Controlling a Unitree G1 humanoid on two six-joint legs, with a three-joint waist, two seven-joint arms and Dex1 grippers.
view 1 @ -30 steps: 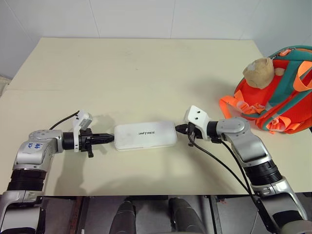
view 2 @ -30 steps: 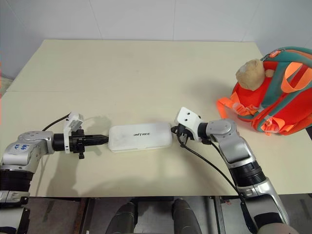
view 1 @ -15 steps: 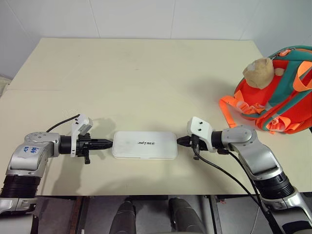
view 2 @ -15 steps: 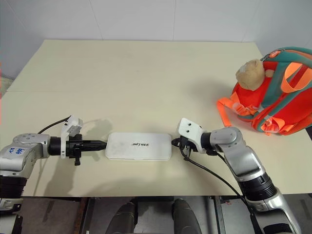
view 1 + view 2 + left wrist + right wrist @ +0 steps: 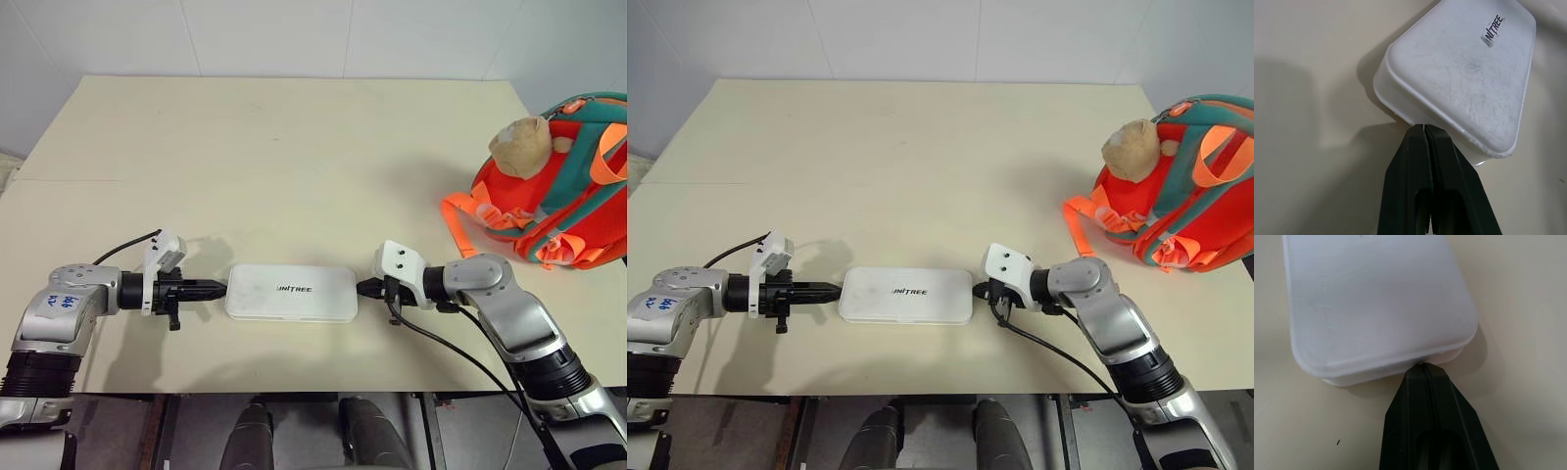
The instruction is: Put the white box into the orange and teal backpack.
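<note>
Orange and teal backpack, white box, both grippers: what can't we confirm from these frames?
- Orange and teal fabric backpack: head views cut it off at the right edge; tan plush bear covers part of its top, so no opening can be made out.
- Flat white plastic box: underside hidden against the beige table.
- Left gripper and right gripper: shut tips meet the box ends; any pressing force unreadable.
</note>
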